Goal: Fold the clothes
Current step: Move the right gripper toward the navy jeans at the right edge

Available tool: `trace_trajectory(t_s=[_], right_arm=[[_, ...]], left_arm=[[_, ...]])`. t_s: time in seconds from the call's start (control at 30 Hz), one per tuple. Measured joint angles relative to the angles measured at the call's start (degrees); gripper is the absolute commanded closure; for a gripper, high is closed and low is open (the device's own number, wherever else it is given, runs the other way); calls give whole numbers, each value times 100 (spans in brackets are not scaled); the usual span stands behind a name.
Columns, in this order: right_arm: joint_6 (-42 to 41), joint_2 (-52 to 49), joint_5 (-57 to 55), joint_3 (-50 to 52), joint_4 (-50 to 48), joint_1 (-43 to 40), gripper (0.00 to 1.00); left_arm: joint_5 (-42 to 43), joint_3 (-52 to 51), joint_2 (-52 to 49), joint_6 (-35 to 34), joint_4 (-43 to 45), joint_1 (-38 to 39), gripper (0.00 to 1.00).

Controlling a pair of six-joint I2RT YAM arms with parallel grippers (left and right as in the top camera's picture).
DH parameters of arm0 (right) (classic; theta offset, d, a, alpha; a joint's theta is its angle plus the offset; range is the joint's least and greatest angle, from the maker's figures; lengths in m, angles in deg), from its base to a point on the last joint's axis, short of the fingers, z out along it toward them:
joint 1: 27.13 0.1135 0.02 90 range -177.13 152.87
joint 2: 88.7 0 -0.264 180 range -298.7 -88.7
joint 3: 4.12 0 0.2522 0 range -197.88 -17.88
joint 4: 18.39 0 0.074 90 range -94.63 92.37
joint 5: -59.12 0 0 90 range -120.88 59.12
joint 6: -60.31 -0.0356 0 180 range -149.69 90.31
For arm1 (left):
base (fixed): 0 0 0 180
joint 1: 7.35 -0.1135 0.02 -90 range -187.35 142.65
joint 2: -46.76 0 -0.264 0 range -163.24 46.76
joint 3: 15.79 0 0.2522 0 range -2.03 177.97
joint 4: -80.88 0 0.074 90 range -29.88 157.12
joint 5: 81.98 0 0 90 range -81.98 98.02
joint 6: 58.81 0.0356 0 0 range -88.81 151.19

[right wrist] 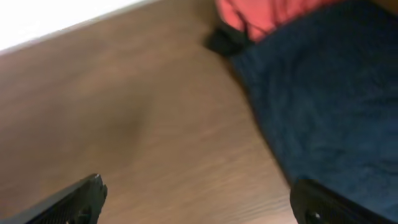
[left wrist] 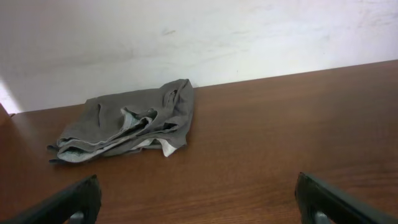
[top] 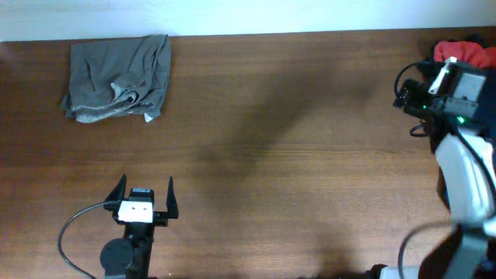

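The clothes show as three garments. An olive-grey one (top: pixel 118 77) lies loosely folded at the table's far left corner, also seen in the left wrist view (left wrist: pixel 130 124). My left gripper (top: pixel 146 186) hovers open near the front edge, well short of it, with only bare wood between its fingers (left wrist: pixel 198 186). A bright red garment (top: pixel 463 51) sits at the far right corner beside my right arm (top: pixel 457 93). In the right wrist view a dark navy garment (right wrist: pixel 329 93) lies just below the red one (right wrist: pixel 267 12). My right gripper (right wrist: pixel 196 186) is open, its right finger (right wrist: pixel 329 202) over the navy edge.
The brown wooden table (top: pixel 294 155) meets a white wall along its far edge. A black cable (top: pixel 74 225) loops beside the left arm's base. The right arm's white link (top: pixel 469 182) stretches along the right edge.
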Motion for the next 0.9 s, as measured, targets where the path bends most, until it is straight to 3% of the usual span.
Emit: trace_trajectory(t_s=[0.33, 0.5, 0.9], right_arm=[[402, -1860, -1036, -79, -1493, -476, 2], [887, -2647, -1056, -533, -1600, -544, 1], [1071, -3010, -973, -1478, -1648, -544, 3]], left_arm=[[0, 0, 0, 0, -2, 0, 1], [0, 0, 0, 0, 0, 0, 1], [0, 0, 0, 0, 0, 0, 1]])
